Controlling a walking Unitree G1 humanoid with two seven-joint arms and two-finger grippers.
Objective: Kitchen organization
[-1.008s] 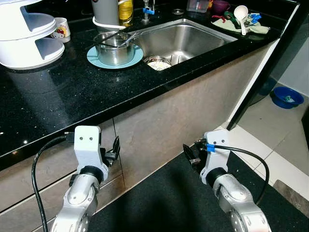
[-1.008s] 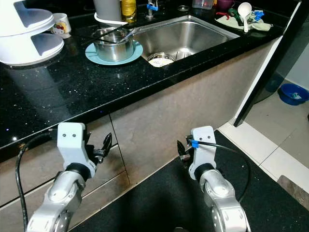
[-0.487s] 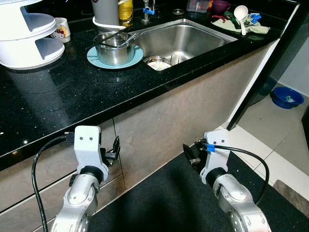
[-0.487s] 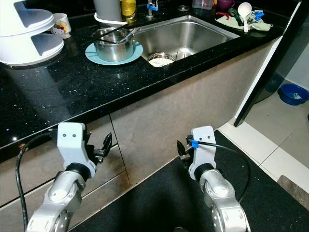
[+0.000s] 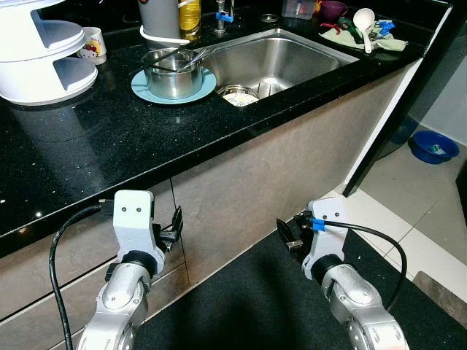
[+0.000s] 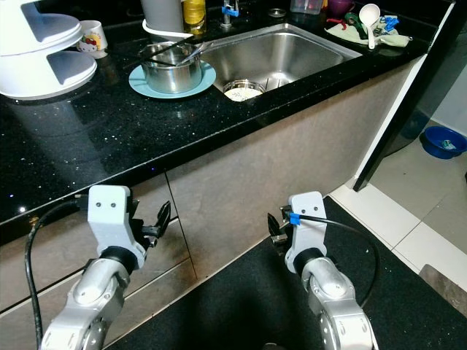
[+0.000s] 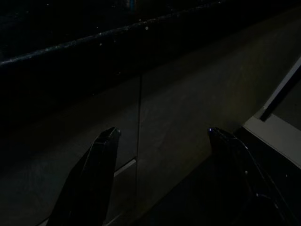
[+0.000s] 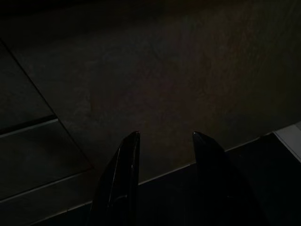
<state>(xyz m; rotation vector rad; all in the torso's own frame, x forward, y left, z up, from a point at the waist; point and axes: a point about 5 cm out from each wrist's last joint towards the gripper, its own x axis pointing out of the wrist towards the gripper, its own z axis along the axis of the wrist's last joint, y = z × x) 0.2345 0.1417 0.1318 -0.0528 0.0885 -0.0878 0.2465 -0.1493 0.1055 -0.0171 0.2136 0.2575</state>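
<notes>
A black stone counter (image 5: 109, 138) runs across in front of me, with a steel sink (image 5: 281, 58) set into it. A steel pot (image 5: 174, 73) holding utensils stands on a teal round mat (image 5: 208, 86) left of the sink. A small bowl (image 5: 238, 95) lies in the sink's near corner. Both arms hang low before the cabinet fronts. My left gripper (image 5: 174, 224) is open and empty, its fingers (image 7: 94, 174) wide apart. My right gripper (image 5: 288, 233) is open too, with nothing between its fingers (image 8: 122, 169).
A white tiered rack (image 5: 44, 51) and a mug (image 5: 91, 42) stand at the back left. A grey canister (image 5: 159, 16) and yellow bottle (image 5: 190, 14) are behind the pot. A white ladle (image 5: 363, 18) lies on a cloth at the far right. A blue basin (image 5: 433, 147) sits on the floor; a black mat (image 5: 248, 306) lies underfoot.
</notes>
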